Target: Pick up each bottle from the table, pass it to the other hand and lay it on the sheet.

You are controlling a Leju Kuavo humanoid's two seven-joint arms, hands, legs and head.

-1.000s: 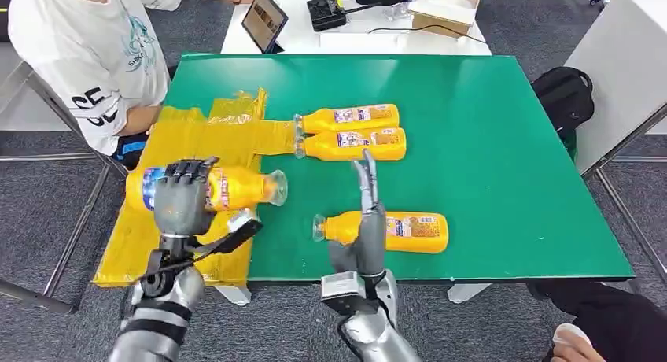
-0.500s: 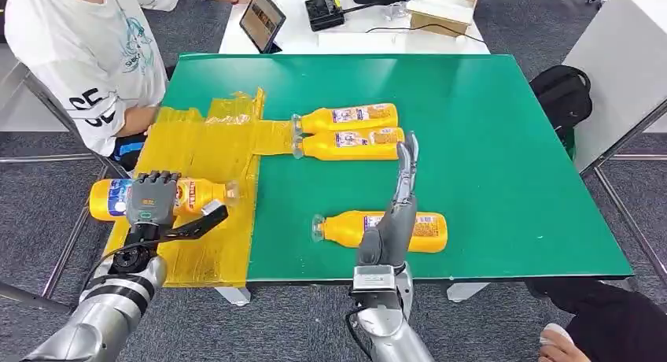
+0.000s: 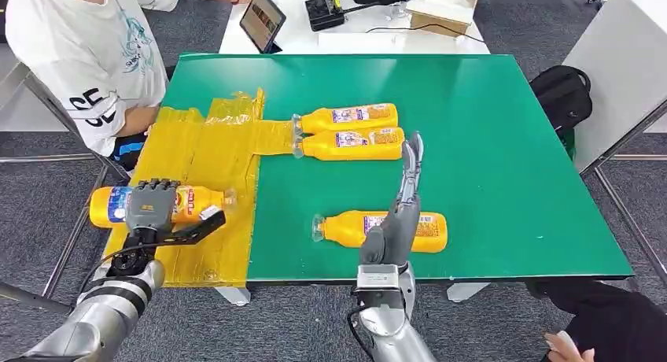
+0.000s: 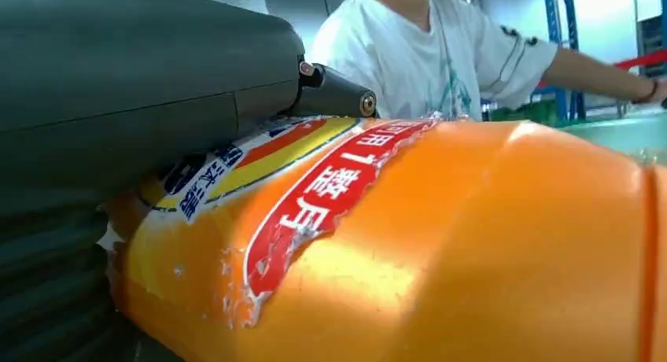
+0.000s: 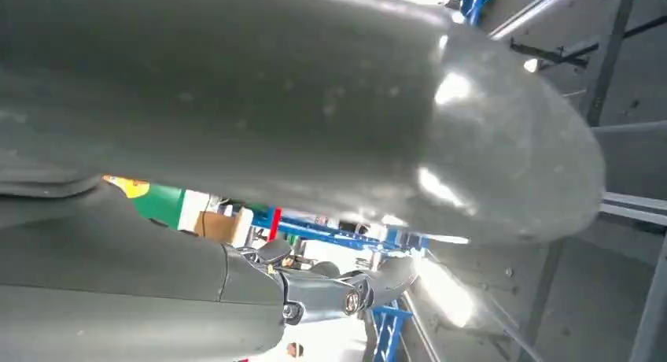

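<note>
Lowered, left hand [image 3: 149,207] grips bottle [image 3: 185,203] over sheet [image 3: 204,153]; right hand [image 3: 397,212] released.

A green-topped table [image 3: 488,142] stands on grey carpet [image 3: 47,197], with a white table [image 3: 315,39] behind it carrying a tablet [image 3: 263,20], a black device [image 3: 326,10] and an open cardboard box [image 3: 444,6]. A person in a white T-shirt [image 3: 79,47] sits at the far left corner, and a black backpack [image 3: 562,98] rests on the floor beside another white table [image 3: 621,55].
</note>
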